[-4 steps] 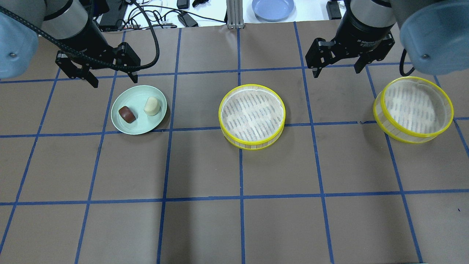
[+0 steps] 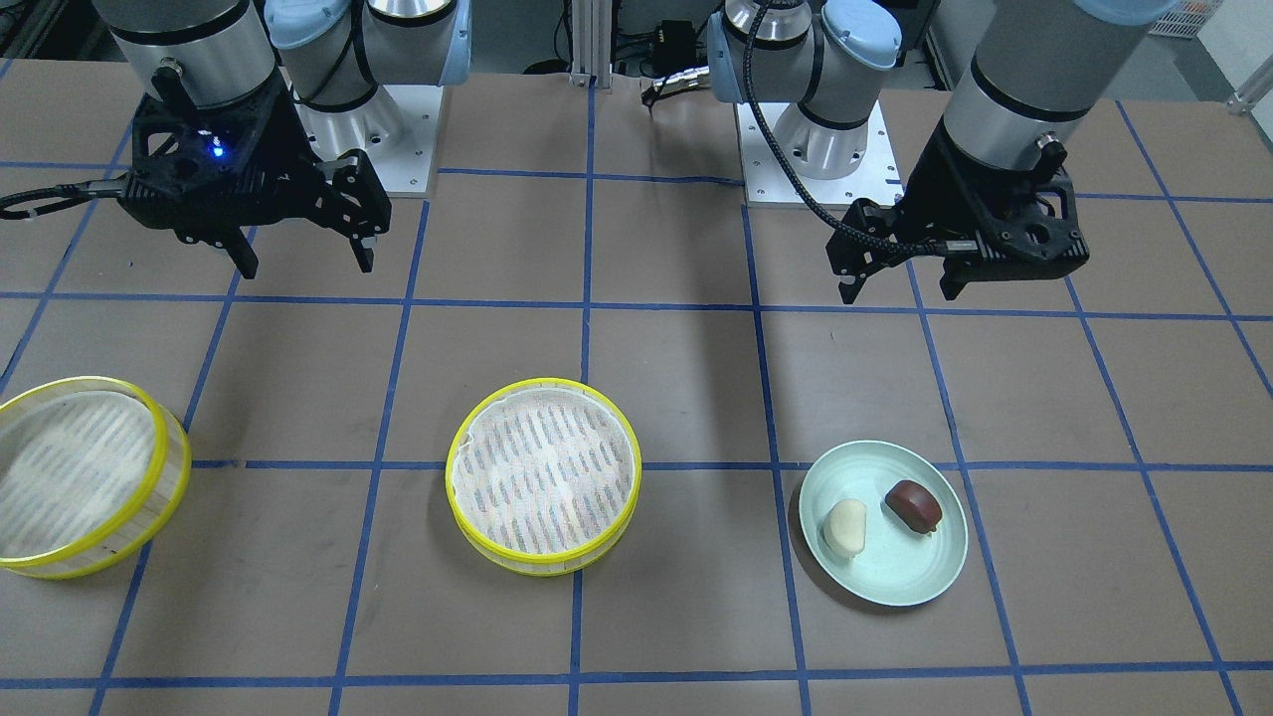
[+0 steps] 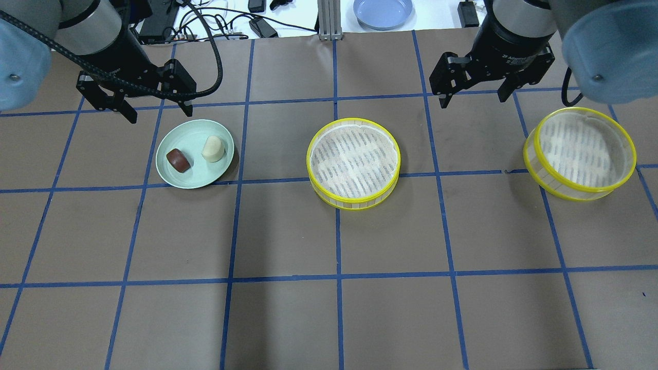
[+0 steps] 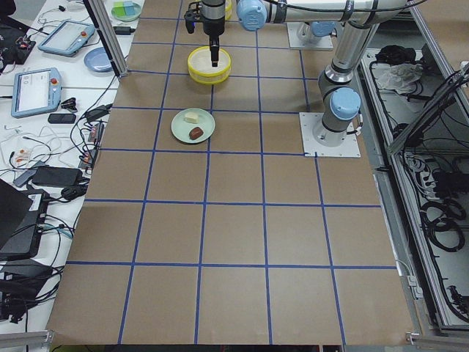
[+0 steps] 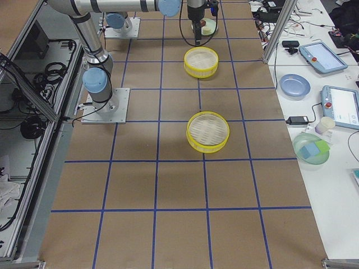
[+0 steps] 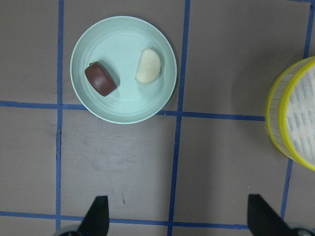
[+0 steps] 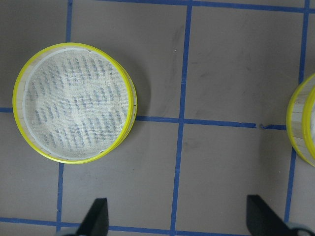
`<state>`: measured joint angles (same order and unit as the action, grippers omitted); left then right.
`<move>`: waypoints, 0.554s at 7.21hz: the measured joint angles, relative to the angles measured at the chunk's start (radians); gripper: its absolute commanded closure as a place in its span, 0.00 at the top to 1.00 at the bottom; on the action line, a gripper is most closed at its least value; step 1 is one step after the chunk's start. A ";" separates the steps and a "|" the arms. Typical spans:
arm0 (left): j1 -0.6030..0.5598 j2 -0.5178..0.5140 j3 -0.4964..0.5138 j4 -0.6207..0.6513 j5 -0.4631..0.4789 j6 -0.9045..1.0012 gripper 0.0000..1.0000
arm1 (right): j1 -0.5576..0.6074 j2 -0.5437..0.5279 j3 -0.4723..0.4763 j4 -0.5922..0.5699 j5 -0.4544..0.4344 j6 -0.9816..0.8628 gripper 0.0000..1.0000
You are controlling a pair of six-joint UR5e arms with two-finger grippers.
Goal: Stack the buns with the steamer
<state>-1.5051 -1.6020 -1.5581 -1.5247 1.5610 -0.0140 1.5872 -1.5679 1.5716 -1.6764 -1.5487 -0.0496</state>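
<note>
A cream-white bun [image 3: 213, 148] and a reddish-brown bun [image 3: 178, 160] lie side by side on a pale green plate [image 3: 198, 176] at the table's left. One yellow-rimmed steamer tray [image 3: 353, 163] sits mid-table, and a second steamer tray [image 3: 580, 152] sits at the right; both are empty. My left gripper [image 3: 160, 114] is open and empty, above the table just behind the plate. My right gripper [image 3: 473, 100] is open and empty, behind and between the two trays. The left wrist view shows both the brown bun [image 6: 100, 78] and the cream bun [image 6: 148, 66].
A blue plate [image 3: 383, 11], cables and devices lie on the white bench beyond the table's far edge. Blue tape lines grid the brown table. The arm bases [image 2: 816, 149] stand at the robot's side of the table.
Both grippers have stayed in place. The buns, plate and trays have not moved.
</note>
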 measured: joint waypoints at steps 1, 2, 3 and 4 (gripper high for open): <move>0.006 -0.008 -0.004 0.002 0.001 0.004 1.00 | -0.026 0.002 0.000 -0.003 0.003 -0.012 1.00; 0.010 -0.021 -0.010 0.006 0.001 0.008 1.00 | -0.064 0.004 -0.002 -0.004 0.008 -0.031 1.00; 0.013 -0.037 -0.022 0.020 0.000 0.015 1.00 | -0.115 0.007 -0.004 -0.004 0.011 -0.061 1.00; 0.020 -0.057 -0.040 0.058 -0.001 0.053 1.00 | -0.181 0.022 -0.004 -0.001 0.010 -0.111 1.00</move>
<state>-1.4849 -1.6586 -1.5985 -1.4668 1.5600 0.0386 1.4059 -1.5461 1.5673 -1.6773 -1.5389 -0.1605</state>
